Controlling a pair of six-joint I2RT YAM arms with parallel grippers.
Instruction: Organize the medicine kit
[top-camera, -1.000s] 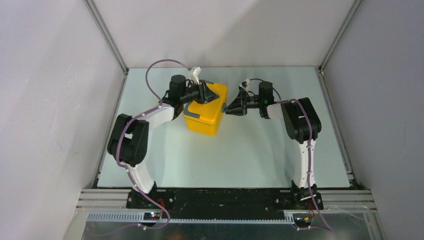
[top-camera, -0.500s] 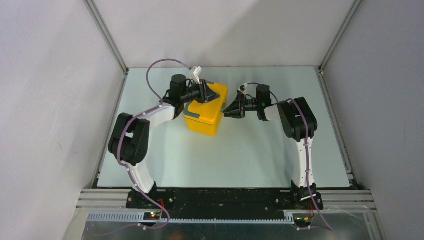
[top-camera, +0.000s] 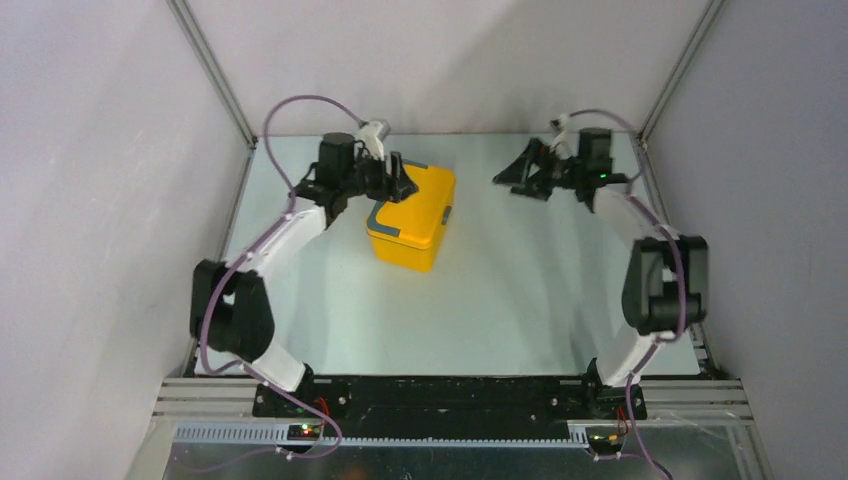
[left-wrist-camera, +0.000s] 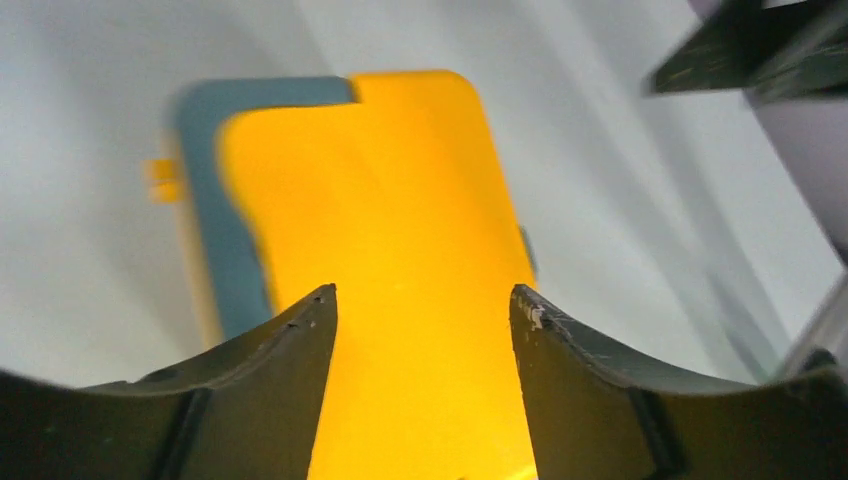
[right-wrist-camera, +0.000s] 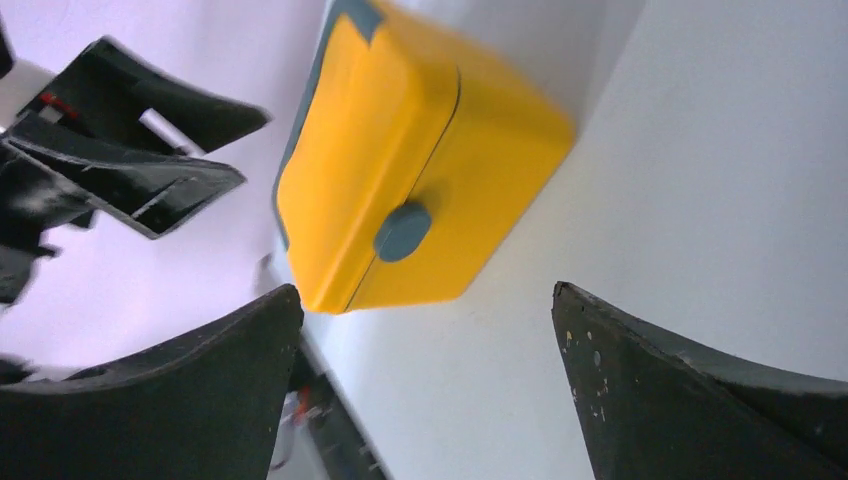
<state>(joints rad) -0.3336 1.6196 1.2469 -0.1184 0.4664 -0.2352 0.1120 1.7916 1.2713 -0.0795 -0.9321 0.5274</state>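
Note:
The medicine kit (top-camera: 412, 217) is a bright yellow box with its lid down, a blue-grey handle on top and a small blue-grey latch (right-wrist-camera: 402, 231) on its side; it stands left of the table's middle, towards the back. My left gripper (top-camera: 402, 180) hovers over the kit's far left corner, open, with only yellow lid (left-wrist-camera: 400, 250) showing between its fingers. My right gripper (top-camera: 512, 176) is open and empty, well to the right of the kit near the back. In the right wrist view the kit (right-wrist-camera: 430, 160) lies ahead of the fingers, apart from them.
The pale table (top-camera: 500, 300) is enclosed by grey walls with metal frame posts at the back corners. A black rail (top-camera: 450, 395) at the near edge carries both arm bases. Purple cables loop over each arm.
Both grippers have opened and let go of the kit. The right arm has swung away to the back right; the left arm has drawn back a little to the left. The kit stays put.

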